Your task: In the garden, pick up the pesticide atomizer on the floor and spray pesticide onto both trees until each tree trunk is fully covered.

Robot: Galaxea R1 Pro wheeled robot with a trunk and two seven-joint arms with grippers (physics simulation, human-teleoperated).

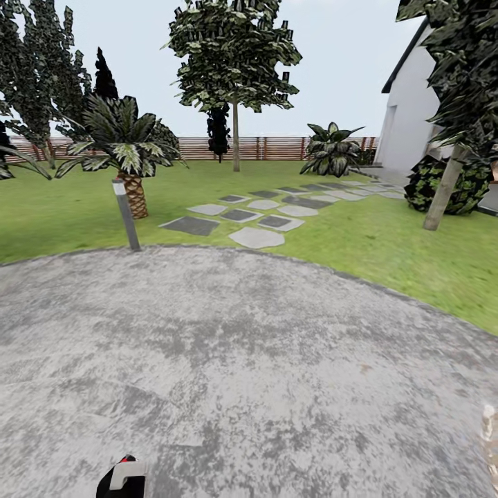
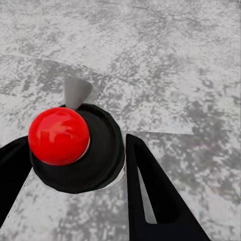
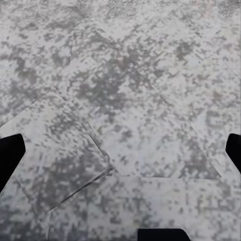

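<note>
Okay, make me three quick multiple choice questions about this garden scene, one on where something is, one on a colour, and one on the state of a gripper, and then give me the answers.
1. Where is the pesticide atomizer?
A. Between the fingers of the left gripper
B. On the lawn by the palm
C. On the stepping stones

2. What colour is the atomizer's round top?
A. Grey
B. Red
C. White

3. How does the right gripper stand?
A. Shut on the atomizer
B. Shut on a tree trunk
C. Open, nothing between its fingers

Answers:
1. A, the left wrist view shows the dark bottle sitting between the two black fingers, above the grey paved ground.
2. B, a glossy red ball caps the dark body.
3. C, the right wrist view shows the fingertips far apart with bare paving between them.
</note>
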